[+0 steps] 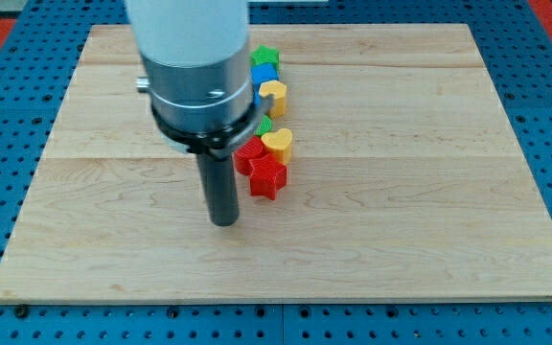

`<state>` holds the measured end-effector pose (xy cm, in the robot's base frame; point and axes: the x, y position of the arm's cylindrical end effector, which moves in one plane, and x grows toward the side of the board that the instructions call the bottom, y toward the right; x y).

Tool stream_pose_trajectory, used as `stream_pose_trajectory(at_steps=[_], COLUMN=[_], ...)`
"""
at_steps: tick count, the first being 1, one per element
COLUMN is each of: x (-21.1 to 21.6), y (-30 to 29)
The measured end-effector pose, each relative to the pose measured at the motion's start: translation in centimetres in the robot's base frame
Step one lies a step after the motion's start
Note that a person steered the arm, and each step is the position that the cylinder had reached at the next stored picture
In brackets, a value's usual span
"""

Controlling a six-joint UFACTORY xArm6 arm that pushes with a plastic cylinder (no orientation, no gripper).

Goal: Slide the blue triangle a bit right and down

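Near the middle of the wooden board [381, 240], a little toward its left edge, my tip [223, 222] rests on the wood, just left of and slightly below the red star block [268, 178]. The rod has nothing to close or open; it grasps nothing and touches no block, though it stands near the red ones.

The blocks sit in a tight column running from the board's top edge toward its centre, packed against each other. At the top is a green block [266, 56], below it a blue block [263, 75] whose shape I cannot make out, since the arm's grey housing [199, 86] hides its left part. If that is the blue triangle, it lies well above my tip, toward the top edge, wedged between the green block and a yellow block [274, 93]. Lower come a sliver of a second green block [264, 125], a yellow heart [278, 143], a round red block [247, 155] and the red star.

I judge the tip stands low and left because it has yet to travel up behind the blue block; pushing it right and down needs contact from its upper left.

The board is pale, clean planks on a blue pegboard table [27, 38], with red at the top corners.
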<state>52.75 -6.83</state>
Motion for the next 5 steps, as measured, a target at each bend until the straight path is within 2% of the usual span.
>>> stream_pose_trajectory(at_steps=[2, 3, 4, 5], x=[-1.8, -2.0, -6.4, -12.2], y=[0.1, -5.9, -10.5, -10.6])
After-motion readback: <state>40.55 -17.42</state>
